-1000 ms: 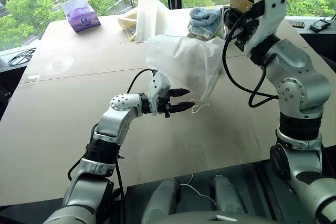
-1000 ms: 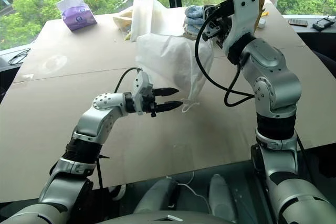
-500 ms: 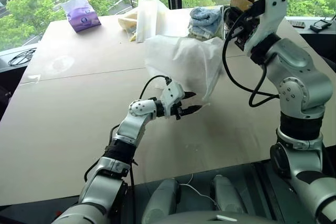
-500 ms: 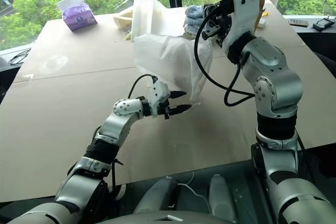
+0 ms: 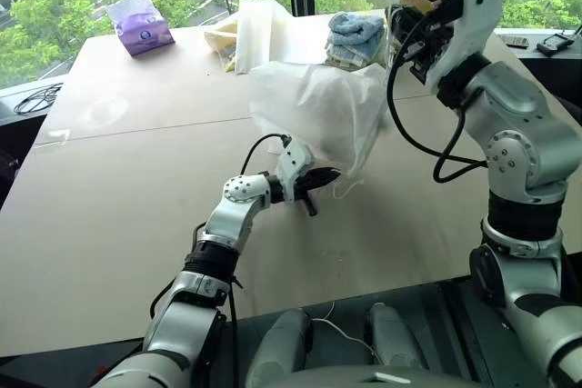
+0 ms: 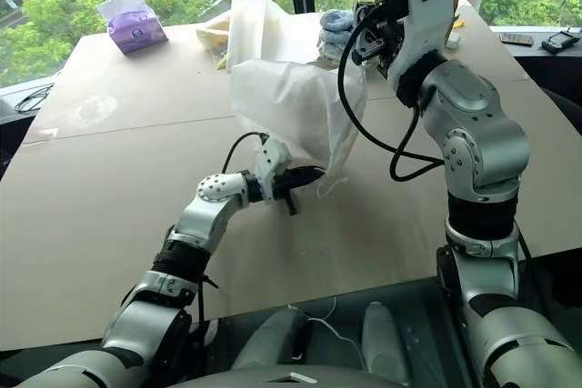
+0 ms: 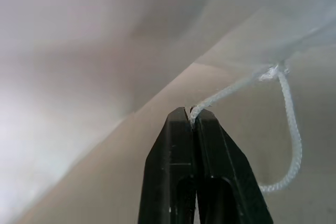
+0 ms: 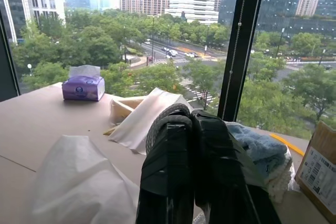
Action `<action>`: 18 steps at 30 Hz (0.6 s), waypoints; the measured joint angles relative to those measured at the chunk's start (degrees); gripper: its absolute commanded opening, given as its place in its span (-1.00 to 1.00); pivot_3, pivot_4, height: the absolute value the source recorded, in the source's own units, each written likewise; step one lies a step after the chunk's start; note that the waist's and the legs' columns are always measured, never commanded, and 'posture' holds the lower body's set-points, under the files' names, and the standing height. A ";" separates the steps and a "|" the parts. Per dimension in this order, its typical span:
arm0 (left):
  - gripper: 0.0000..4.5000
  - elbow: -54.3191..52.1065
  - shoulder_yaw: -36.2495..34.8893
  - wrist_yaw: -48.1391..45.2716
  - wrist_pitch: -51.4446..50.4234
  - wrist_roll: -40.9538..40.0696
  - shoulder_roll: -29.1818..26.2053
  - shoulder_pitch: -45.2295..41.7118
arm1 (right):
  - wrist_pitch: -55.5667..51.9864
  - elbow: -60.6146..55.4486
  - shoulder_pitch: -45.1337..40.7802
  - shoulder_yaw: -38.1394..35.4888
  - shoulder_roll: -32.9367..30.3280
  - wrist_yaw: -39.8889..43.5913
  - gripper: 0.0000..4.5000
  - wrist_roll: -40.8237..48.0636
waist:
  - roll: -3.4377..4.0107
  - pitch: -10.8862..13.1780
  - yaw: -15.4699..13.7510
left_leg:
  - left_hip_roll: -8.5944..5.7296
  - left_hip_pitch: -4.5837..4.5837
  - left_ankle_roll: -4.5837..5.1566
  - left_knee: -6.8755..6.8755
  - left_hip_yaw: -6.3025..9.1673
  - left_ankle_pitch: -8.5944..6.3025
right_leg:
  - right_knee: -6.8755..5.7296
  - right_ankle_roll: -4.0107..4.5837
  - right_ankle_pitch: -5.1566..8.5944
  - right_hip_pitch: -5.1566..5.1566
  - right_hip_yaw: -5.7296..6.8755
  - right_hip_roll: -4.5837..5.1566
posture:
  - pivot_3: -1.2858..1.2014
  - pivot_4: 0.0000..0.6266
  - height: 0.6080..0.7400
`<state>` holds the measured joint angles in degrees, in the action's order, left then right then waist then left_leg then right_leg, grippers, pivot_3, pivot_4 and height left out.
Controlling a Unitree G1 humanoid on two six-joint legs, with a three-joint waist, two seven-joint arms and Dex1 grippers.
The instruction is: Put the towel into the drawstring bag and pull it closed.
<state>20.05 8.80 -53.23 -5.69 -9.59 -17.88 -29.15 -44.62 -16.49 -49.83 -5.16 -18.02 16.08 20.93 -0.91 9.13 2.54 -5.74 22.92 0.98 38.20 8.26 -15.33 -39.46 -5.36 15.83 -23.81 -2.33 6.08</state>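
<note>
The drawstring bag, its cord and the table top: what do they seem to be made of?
The drawstring bag looks like thin, matte, semi-sheer white fabric, possibly non-woven: it hangs in soft folds and light passes through. Its cord seems to be twisted white string, with visible strands. The table looks like plain tan board, perhaps cardboard or fibreboard: flat and dull, with a seam line.

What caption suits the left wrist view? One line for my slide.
Left gripper shut on the drawstring bag's white cord.

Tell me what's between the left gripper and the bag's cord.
Nothing visible. The left gripper is shut on the cord itself, just below the drawstring bag, which the right gripper holds up.
</note>
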 measured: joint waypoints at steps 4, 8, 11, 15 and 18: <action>-0.98 -2.73 -2.33 5.03 6.49 1.93 -1.43 3.67 | 0.01 1.52 0.60 -3.31 -2.25 -2.06 -1.00 -0.60 | 0.00 0.00 -0.21 | 0.00 0.00 0.00 0.01 0.00 0.00 | 0.01 0.00 0.00 0.01 0.00 0.01 | 0.03 -0.52 1.00; -0.98 -3.47 -6.03 15.25 16.42 7.74 -3.40 6.22 | -1.50 3.21 3.22 -9.06 -2.39 -6.04 -1.00 -0.58 | 0.00 0.00 -0.24 | 0.00 0.00 0.00 -0.02 -0.01 0.00 | 0.01 0.00 0.00 0.00 -0.02 0.02 | 0.03 -0.52 1.00; -0.98 -3.46 -9.04 25.53 21.15 13.05 -4.31 7.67 | -2.85 4.18 6.67 -11.39 -2.40 -8.75 -1.00 -0.85 | 0.00 -0.01 -0.26 | 0.00 -0.01 0.00 -0.02 -0.04 0.00 | 0.01 0.00 0.00 0.00 -0.04 0.03 | 0.03 -0.52 1.00; -0.98 -3.46 -12.57 38.38 22.80 19.21 -5.19 8.87 | -3.96 7.70 9.64 -14.93 -2.35 -14.24 -1.00 -2.85 | 0.00 0.00 -0.34 | -0.01 -0.01 0.00 -0.03 -0.05 0.00 | 0.00 0.00 0.00 0.00 -0.04 0.02 | 0.03 -0.52 1.00; -0.98 -3.04 -14.37 46.59 22.62 23.24 -7.13 8.11 | -3.94 8.99 11.54 -16.33 -2.39 -17.49 -1.00 -4.38 | 0.00 0.00 -0.27 | -0.01 -0.01 0.00 -0.04 -0.06 0.00 | -0.01 0.00 0.00 -0.01 -0.05 0.02 | 0.03 -0.52 1.00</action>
<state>17.00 -5.57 -6.65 16.94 13.65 -25.01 -21.04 -48.56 -7.49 -38.29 -21.49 -20.40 -1.41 16.55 -0.91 9.12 2.27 -5.75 22.91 0.98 38.16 8.20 -15.33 -39.47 -5.36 15.83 -23.81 -2.39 6.10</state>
